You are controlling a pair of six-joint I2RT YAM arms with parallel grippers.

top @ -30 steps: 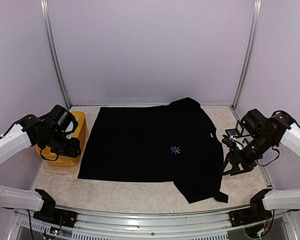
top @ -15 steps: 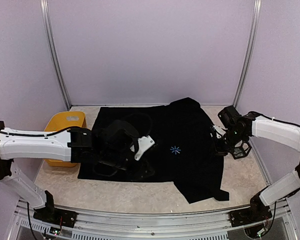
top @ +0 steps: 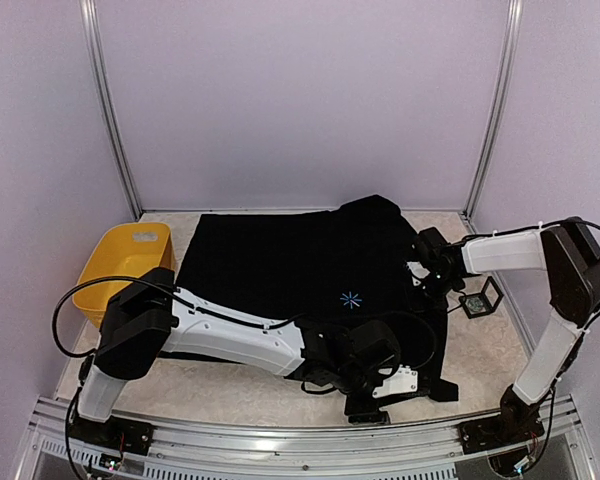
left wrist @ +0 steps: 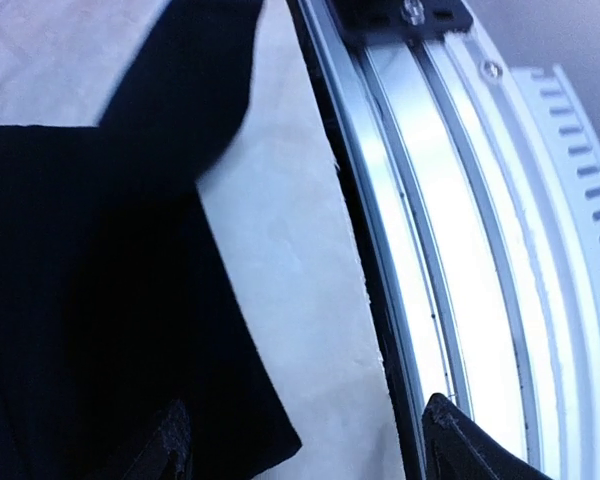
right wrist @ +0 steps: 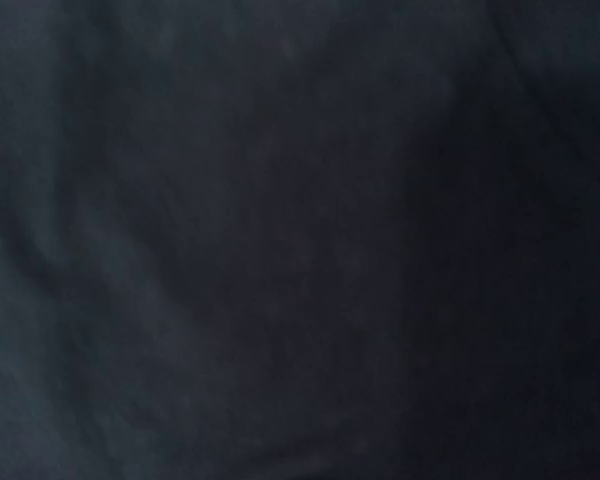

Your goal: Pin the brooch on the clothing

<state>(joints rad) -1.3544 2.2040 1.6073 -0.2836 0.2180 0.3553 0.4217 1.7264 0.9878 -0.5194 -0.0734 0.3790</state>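
The clothing [top: 280, 280] is a black T-shirt spread flat on the table, with a small light-blue starburst [top: 351, 299] on the chest. My left gripper [top: 372, 405] hangs low over its front sleeve near the table's front edge. In the left wrist view that gripper [left wrist: 315, 455] is open: one fingertip [left wrist: 165, 450] is over the black cloth [left wrist: 80, 250], the other [left wrist: 470, 445] is over the rail, and nothing lies between them. My right gripper [top: 425, 265] presses on the shirt's right edge. The right wrist view shows only dark fabric [right wrist: 280, 240], which hides the fingers. A small dark square item [top: 477, 300] lies nearby; I cannot tell whether it is the brooch.
A yellow bin [top: 125, 265] stands at the left of the table. The metal front rail [left wrist: 430, 200] runs right beside my left gripper. Upright frame posts [top: 110, 120] and lilac walls close in the back and sides.
My left arm swung from the shirt's left part to its front sleeve at the right, and its jaws widened. My right gripper moved onto the shirt's right edge and shut.
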